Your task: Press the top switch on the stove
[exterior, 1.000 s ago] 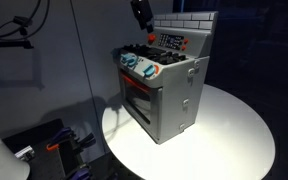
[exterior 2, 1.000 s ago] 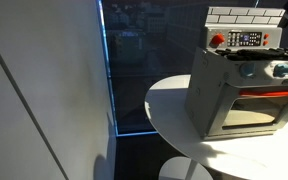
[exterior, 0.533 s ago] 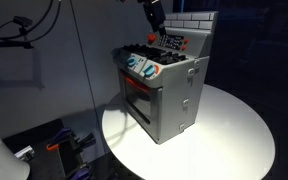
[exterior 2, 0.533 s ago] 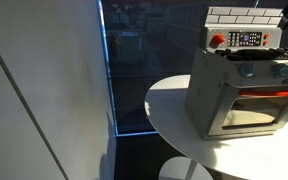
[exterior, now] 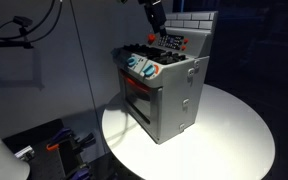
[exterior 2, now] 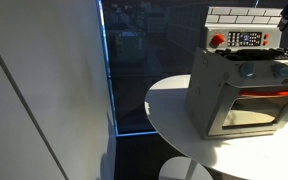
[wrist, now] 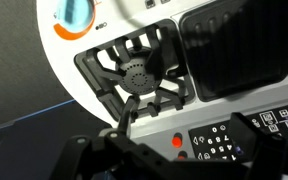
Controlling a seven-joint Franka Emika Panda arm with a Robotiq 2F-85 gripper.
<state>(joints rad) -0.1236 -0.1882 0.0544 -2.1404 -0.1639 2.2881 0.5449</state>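
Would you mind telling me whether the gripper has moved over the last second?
Yes. In an exterior view the gripper has shifted sideways toward the white back panel of the stove, then held still.

The hand seems cut off by the top edge, fingers indistinct

A round white worktop shows in both exterior views, brightly lit. Past its edge in an exterior view, on the robot's black stand, lies dark gear with an orange part (too dim to identify). Cables hang higher up. Beyond the worktop's edge in an exterior view stand a glass pane and a pale wall panel.
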